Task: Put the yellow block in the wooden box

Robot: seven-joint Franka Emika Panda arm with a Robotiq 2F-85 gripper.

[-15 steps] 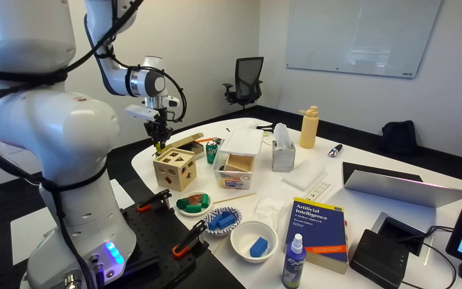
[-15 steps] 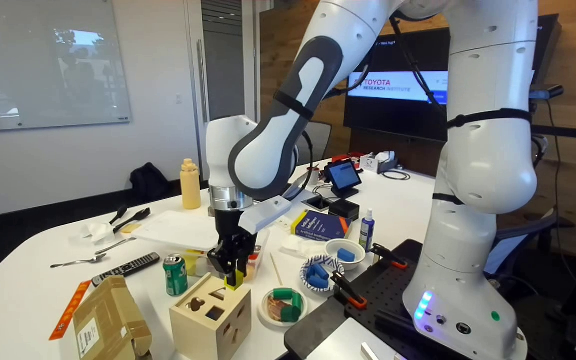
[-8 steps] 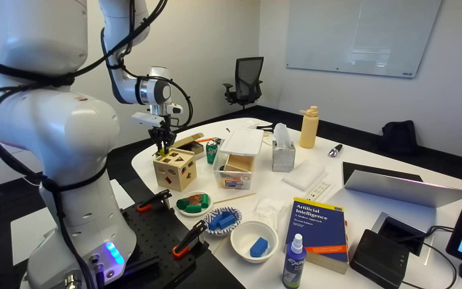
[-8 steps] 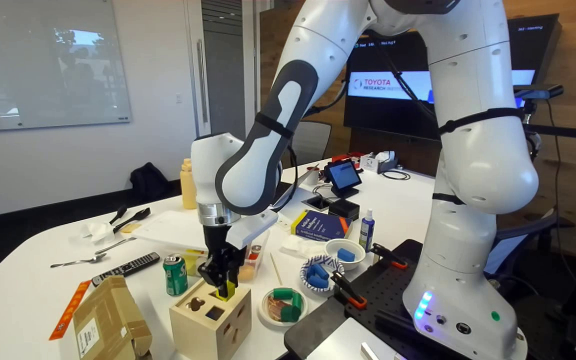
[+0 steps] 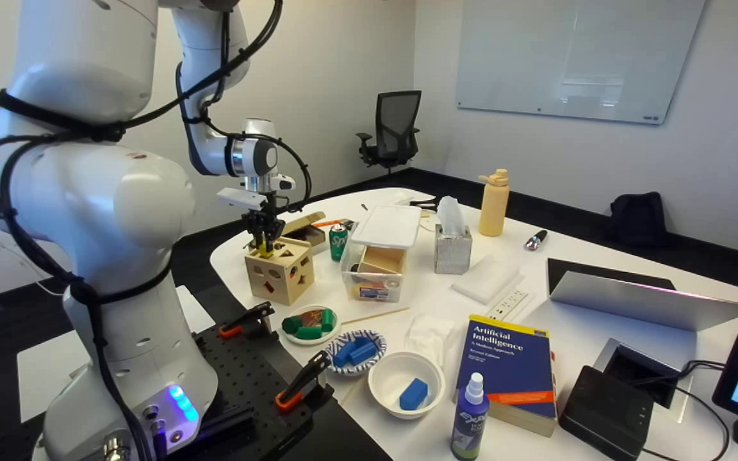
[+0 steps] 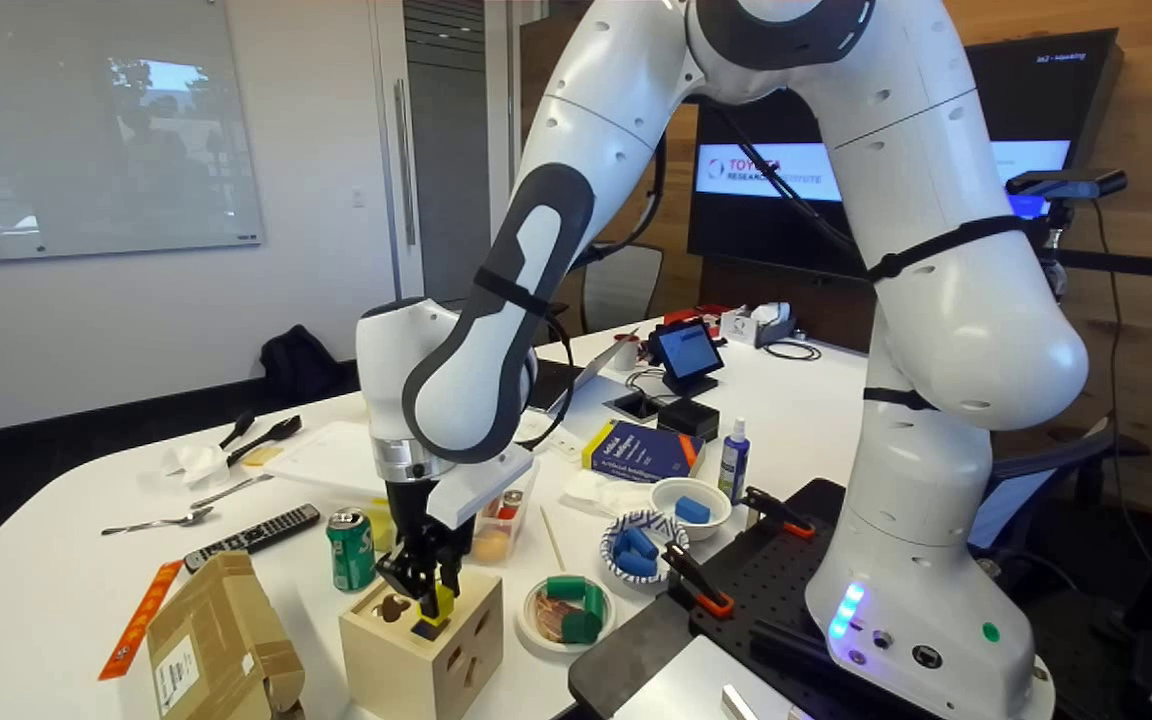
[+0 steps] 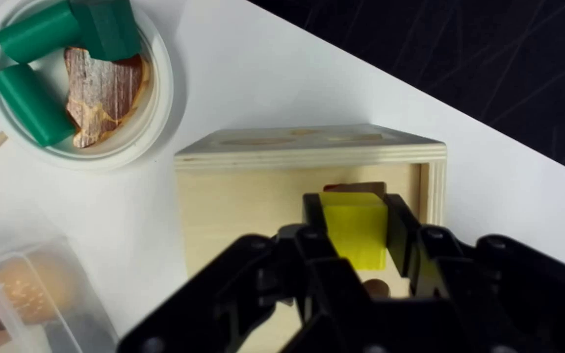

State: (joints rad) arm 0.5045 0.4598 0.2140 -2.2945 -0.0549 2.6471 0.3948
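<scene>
In exterior view, by left edge of counter (image 5: 327, 282): gripper (image 7: 354, 211) pinching yellow block (image 7: 358, 238), poised at top of wooden box (image 5: 286, 275); touching or not, can't tell. Block has just come across toward squarish cut-out (image 6: 427, 629), so lining-up, it looks, insertion not done! Half second back, block sat farther off. On rightward: green can (image 5: 337, 244), clear tub (image 5: 351, 283), pale bottle (image 5: 493, 208) near far edge, all unmoved.

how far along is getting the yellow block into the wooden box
Done: the yellow block is grasped, pinched in the gripper.
In hand: it is held at the top of the wooden shape-sorting box, close to a partly hidden cut-out hole.
Left: it shows outside the box, so it probably needs aligning, lowering through and releasing.
</scene>
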